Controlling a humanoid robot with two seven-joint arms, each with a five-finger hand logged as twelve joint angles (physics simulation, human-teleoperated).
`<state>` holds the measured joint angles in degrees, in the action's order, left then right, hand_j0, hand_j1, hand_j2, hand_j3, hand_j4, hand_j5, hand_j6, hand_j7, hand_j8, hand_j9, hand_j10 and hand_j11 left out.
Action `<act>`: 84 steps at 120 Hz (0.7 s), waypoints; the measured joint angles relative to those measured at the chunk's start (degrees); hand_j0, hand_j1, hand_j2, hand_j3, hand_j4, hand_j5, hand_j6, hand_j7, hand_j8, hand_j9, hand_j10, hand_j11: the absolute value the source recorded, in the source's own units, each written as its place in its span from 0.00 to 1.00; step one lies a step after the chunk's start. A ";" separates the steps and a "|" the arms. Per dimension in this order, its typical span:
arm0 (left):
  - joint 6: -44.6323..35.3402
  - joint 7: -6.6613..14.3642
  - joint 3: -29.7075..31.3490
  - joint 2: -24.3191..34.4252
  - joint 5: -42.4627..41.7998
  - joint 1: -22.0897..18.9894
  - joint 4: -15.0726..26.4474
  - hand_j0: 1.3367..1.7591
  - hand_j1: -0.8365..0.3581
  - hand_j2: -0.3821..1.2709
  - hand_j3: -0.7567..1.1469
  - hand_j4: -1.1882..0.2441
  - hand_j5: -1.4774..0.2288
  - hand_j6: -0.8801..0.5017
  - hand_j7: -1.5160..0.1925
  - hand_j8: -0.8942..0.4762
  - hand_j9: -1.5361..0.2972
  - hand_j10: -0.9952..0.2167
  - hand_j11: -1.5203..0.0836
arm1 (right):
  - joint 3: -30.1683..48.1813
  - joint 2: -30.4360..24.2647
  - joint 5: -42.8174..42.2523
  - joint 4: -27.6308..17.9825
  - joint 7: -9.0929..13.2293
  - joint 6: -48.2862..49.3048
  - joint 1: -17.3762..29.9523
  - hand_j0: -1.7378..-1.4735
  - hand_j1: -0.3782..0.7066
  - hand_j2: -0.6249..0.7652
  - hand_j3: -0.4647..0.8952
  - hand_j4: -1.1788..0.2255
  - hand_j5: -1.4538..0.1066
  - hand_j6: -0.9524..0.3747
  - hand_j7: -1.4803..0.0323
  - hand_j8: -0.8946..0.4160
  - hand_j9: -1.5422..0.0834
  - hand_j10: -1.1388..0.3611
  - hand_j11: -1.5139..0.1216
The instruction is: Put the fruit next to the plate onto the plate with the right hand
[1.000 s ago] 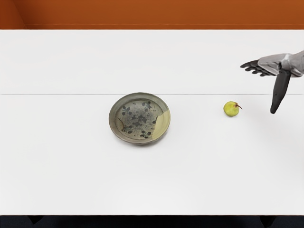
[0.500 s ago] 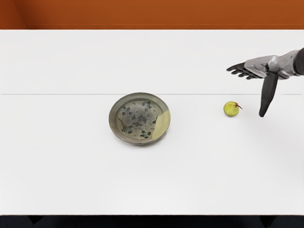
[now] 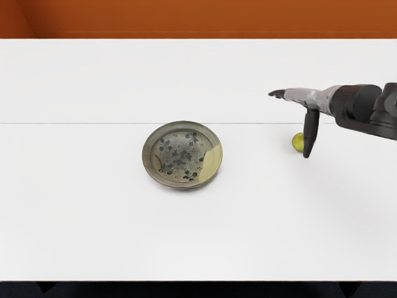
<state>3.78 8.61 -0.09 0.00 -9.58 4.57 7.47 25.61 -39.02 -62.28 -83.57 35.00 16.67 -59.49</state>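
Observation:
A small yellow-green fruit (image 3: 298, 141) lies on the white table, to the right of a round olive-grey plate (image 3: 212, 162) with dark flower marks. My right hand (image 3: 296, 115) reaches in from the right edge and hovers over the fruit with its fingers spread, open and holding nothing. Its thumb hangs down in front of the fruit and hides the fruit's right half. Whether the thumb touches the fruit cannot be told. The plate has nothing on it. The left arm does not show.
The white table (image 3: 93, 217) runs across the whole view, with an orange wall behind its far edge. A thin seam crosses the tabletop just behind the plate.
My right hand has moved left, from right of the fruit to above it, and more of the forearm now shows. The fruit and plate have not moved.

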 joint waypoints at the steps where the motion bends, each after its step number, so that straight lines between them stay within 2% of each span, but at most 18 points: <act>1: 0.00 0.00 0.00 0.00 0.00 0.00 0.00 0.76 0.97 0.23 0.40 0.82 0.85 0.62 0.87 0.64 0.82 0.80 0.93 | -0.04 0.03 -0.25 -0.06 0.00 -0.42 0.22 0.30 0.03 0.45 0.34 0.84 0.93 0.71 0.98 0.68 0.95 0.76 0.93; 35: 0.00 0.00 0.00 0.00 0.00 0.00 0.00 0.76 0.97 0.23 0.40 0.82 0.85 0.62 0.87 0.64 0.82 0.80 0.93 | -0.91 1.06 -6.47 -0.40 0.00 -9.22 5.31 0.30 0.03 0.45 0.34 0.84 0.93 0.71 0.98 0.68 0.95 0.76 0.93; 84: 0.00 0.00 0.00 0.00 0.00 0.00 0.00 0.76 0.97 0.23 0.40 0.82 0.85 0.62 0.87 0.64 0.82 0.80 0.93 | -4.29 2.33 -9.83 2.53 0.00 -15.32 7.88 0.30 0.03 0.45 0.34 0.84 0.93 0.71 0.98 0.68 0.95 0.76 0.93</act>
<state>3.78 8.61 -0.09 0.00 -9.58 4.57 7.47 21.32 -36.69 -72.11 -81.03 35.00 1.35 -51.61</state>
